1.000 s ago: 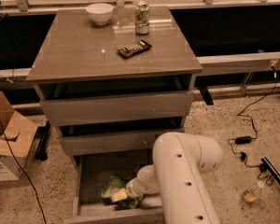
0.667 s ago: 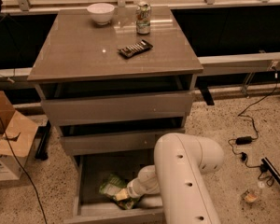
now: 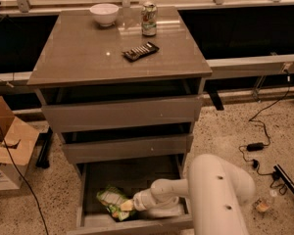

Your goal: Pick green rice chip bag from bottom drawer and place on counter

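Note:
The bottom drawer [image 3: 88, 219] is pulled open at the foot of the cabinet. The green rice chip bag [image 3: 111, 199], light green and wrinkled, lies inside it at the front left. My white arm reaches down from the lower right into the drawer, and my gripper [image 3: 126, 205] is at the bag's right end, touching it. The counter [image 3: 88, 53] is the glossy grey-brown top slab above the three drawers.
On the counter stand a white bowl [image 3: 104, 13], a green-and-white can [image 3: 148, 19] and a dark remote [image 3: 140, 51]. The two upper drawers [image 3: 120, 112] are closed. A cardboard box [image 3: 7, 151] sits on the floor at left; cables and a power adapter [image 3: 255, 146] lie at right.
The view has not shifted. My gripper and the bag stay at the same spot in the drawer's front left; no clear lift shows.

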